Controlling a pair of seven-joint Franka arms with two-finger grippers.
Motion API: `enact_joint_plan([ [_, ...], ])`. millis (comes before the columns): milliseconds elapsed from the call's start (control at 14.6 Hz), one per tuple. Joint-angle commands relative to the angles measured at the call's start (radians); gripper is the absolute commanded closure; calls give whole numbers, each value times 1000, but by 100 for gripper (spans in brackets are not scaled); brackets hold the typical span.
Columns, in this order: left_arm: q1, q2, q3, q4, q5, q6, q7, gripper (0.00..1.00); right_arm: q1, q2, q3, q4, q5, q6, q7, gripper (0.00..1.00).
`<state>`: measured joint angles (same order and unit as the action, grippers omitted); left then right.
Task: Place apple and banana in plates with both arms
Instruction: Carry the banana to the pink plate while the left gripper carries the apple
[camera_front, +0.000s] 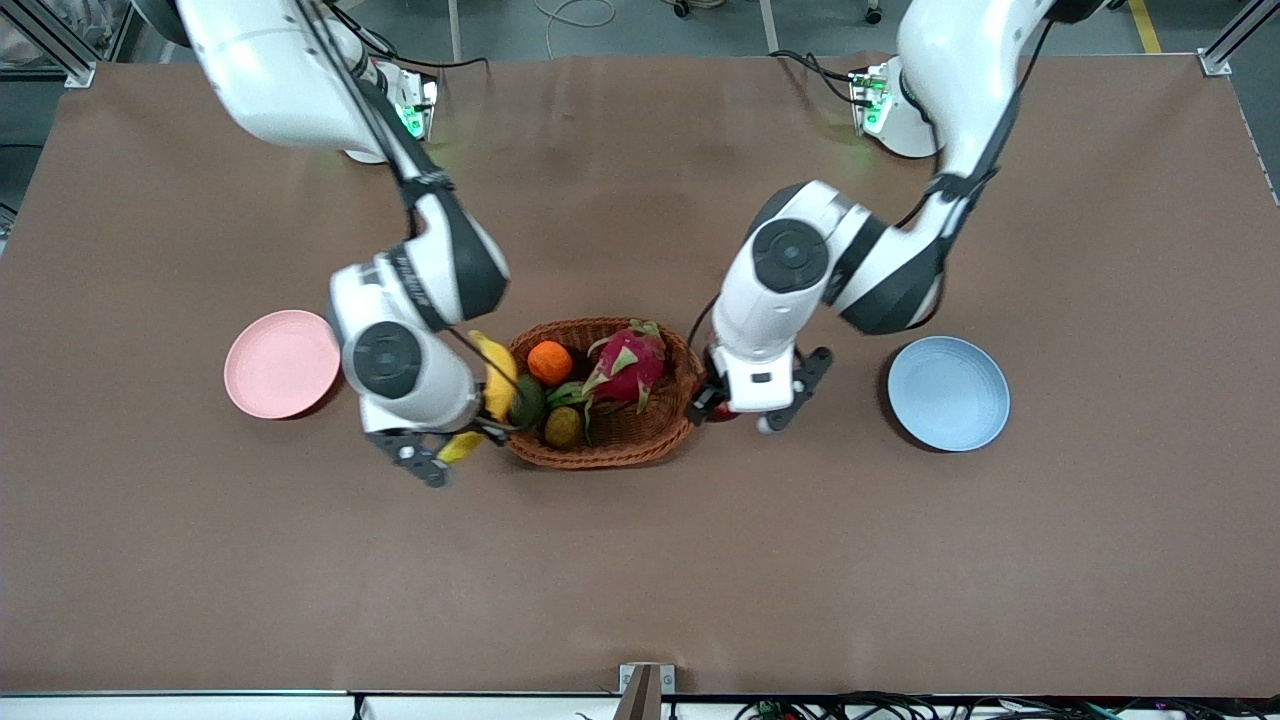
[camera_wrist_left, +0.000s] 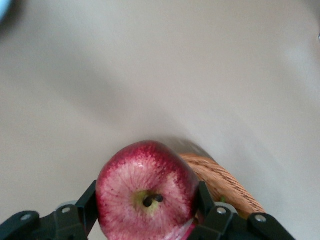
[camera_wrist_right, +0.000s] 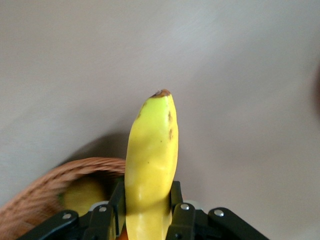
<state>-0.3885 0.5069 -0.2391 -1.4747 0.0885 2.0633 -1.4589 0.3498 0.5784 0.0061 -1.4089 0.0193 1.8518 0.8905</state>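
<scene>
Red apple (camera_wrist_left: 146, 192) in left tool (camera_wrist_left: 145, 210), banana (camera_wrist_right: 150, 170) in right tool (camera_wrist_right: 146, 210), clearest from wrists.

Place: a robotics lab or test workshop.
Work surface: a wide table covered in plain brown matte sheeting (camera_front: 640, 560).
Frame: silver aluminium extrusion posts (camera_front: 60, 45) at the table corners.
Floor: grey concrete with loose cables (camera_front: 575, 15) and a yellow painted line (camera_front: 1145, 25).
Machines: white arm bases with green status lights (camera_front: 412, 118).
</scene>
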Motion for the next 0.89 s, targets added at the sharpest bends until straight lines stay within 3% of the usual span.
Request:
enact_joint_plan([
  [0, 101, -126, -2, -158, 13, -19, 159, 77, -138, -78, 15, -47, 7, -112, -265, 70],
  [205, 226, -183, -3, -258, 13, -17, 359, 77, -308, -80, 15, -79, 2, -158, -599, 75],
  [410, 321, -206, -3, -346, 48, -11, 504, 75, -431, -109, 14, -183, -7, -122, -836, 75],
  [615, 391, -205, -8, -435, 128, 52, 549, 75, -488, -234, 14, -408, -10, 39, -956, 75],
  [821, 456, -185, -5, -528, 131, 217, 606, 73, -496, -356, 14, -620, -25, 188, -964, 75],
])
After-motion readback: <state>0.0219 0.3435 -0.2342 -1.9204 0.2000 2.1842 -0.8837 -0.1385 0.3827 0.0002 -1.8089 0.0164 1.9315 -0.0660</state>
